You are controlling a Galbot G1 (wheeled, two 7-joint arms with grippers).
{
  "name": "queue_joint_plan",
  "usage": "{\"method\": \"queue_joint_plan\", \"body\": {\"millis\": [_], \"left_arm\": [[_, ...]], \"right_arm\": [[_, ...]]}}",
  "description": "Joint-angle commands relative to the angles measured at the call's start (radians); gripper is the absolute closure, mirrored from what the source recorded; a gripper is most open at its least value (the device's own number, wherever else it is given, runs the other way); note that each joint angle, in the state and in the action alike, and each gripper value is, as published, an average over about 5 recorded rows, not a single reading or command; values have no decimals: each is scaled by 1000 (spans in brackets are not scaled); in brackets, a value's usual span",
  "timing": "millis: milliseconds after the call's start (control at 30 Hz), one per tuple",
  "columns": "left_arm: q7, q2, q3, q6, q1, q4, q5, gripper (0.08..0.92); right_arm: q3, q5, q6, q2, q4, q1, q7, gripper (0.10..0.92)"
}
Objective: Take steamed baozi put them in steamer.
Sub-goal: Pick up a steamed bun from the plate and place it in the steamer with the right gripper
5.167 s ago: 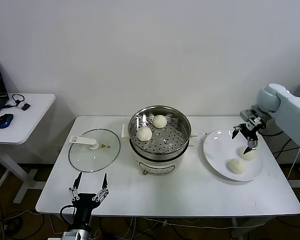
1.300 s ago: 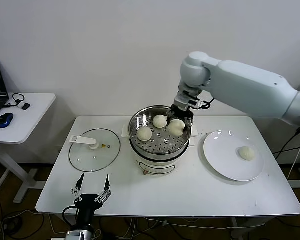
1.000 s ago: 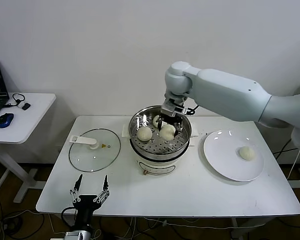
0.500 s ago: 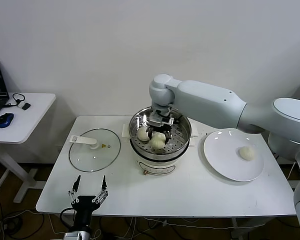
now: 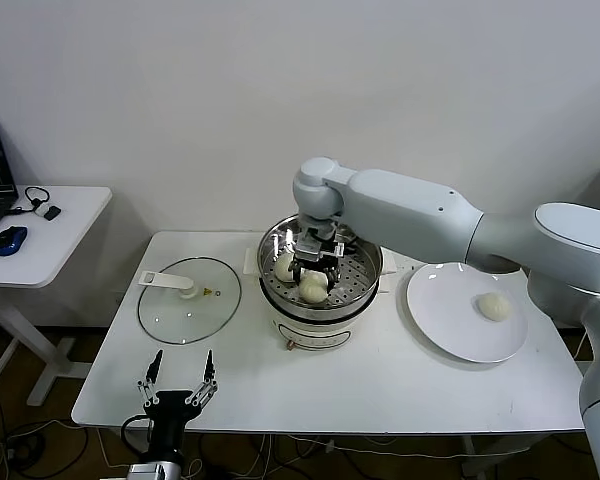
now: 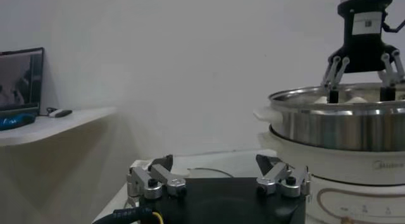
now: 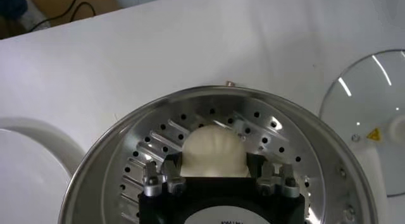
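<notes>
The left hand [image 5: 178, 392] hangs parked at the near left edge of the worktop [image 5: 380, 390], fingers spread and empty, well clear of the glass lid [image 5: 189, 299] lying flat beside the steamer [image 5: 320, 262]. The right hand [image 5: 313, 277] is down inside the steel basket, its fingers closed on a bun [image 5: 313, 287] that sits low over the front part of the perforated floor. The step in hand looks like the release. To do it well, the bun should rest fully on the floor before the fingers part; they should then open only enough to free the soft dough without dragging it, and the hand should rise straight up so it clears the rim and does not nudge the bun [image 5: 285, 268] just beside it on the left. That neighbour is near, so any sideways drift is the main risk. From the right wrist, the held bun [image 7: 212, 149] is smooth, cream-white and domed, with faint pleats across the top, clamped between the two fingers. Farther right, one more bun [image 5: 494, 307] waits on the white plate [image 5: 450, 330].
</notes>
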Motion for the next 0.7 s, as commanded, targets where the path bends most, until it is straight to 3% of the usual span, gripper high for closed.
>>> {"method": "queue_joint_plan", "body": {"millis": [33,233,500,700], "left_arm": [[1,-1,4,11,-3,-1,-25,177],[1,-2,5,10,-5,5,-24,177],[0,-1,4,9,-5,6,-23,177],[1,0,4,9,-5,6,-25,177]], "right_arm": [[-1,-5,6,-1,3,-12,4,355],[0,-7,6,-5,0,-17,12,355],[7,21,7,-12,5,-4,11,218],[13,67,16,-43,8,37,-10,203]]}}
